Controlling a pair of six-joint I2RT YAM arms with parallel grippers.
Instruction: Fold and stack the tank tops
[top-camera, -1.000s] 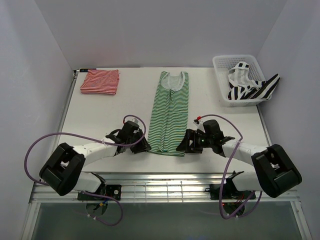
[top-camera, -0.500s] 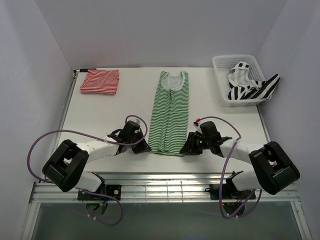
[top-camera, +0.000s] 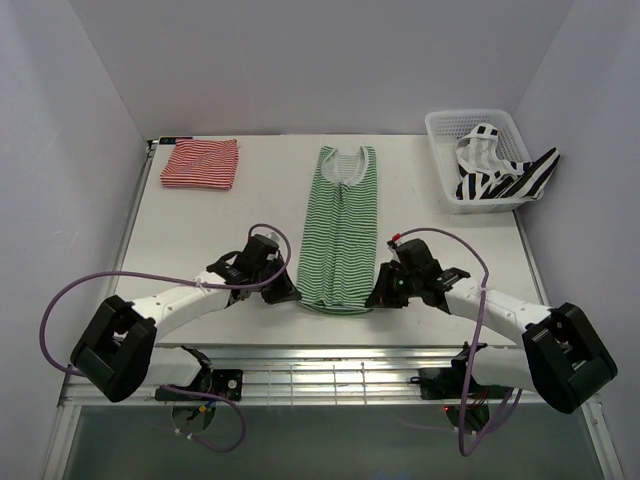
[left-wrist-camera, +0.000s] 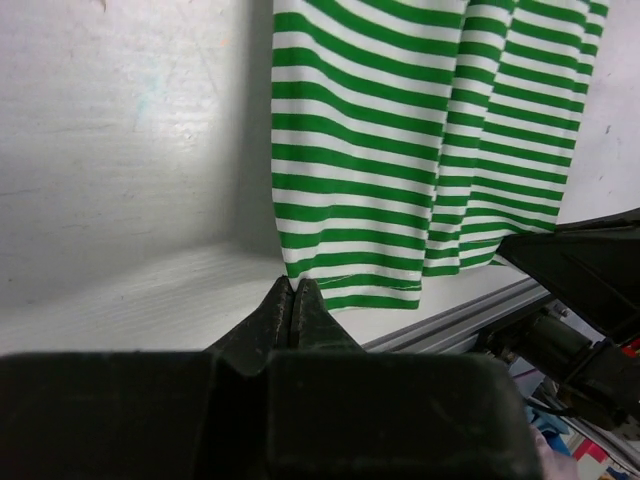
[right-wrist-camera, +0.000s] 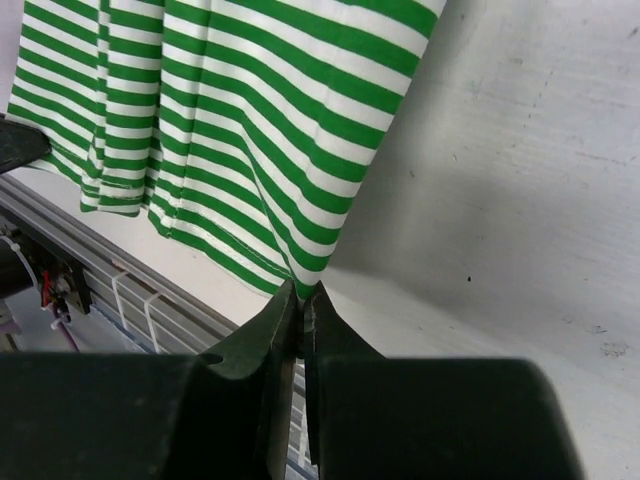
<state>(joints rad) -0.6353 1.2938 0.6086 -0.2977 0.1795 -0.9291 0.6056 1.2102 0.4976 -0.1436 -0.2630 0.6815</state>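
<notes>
The green-and-white tank top (top-camera: 341, 225) lies lengthwise in the middle of the table, neck at the far end. My left gripper (top-camera: 291, 295) is shut on its near left hem corner (left-wrist-camera: 300, 272). My right gripper (top-camera: 375, 297) is shut on its near right hem corner (right-wrist-camera: 305, 275). The hem sags a little between the two grips. A red-and-white tank top (top-camera: 201, 164) lies folded at the far left. The black-and-white tank top (top-camera: 500, 172) is heaped in the basket and hangs over its rim.
The white lattice basket (top-camera: 440, 133) stands at the far right corner. The table's near edge and metal rail (top-camera: 330, 350) run just this side of both grippers. White walls close in the left, back and right.
Both grippers have closed on the hem corners of the green-and-white top. The near hem has lifted slightly off the table and drawn inward.
</notes>
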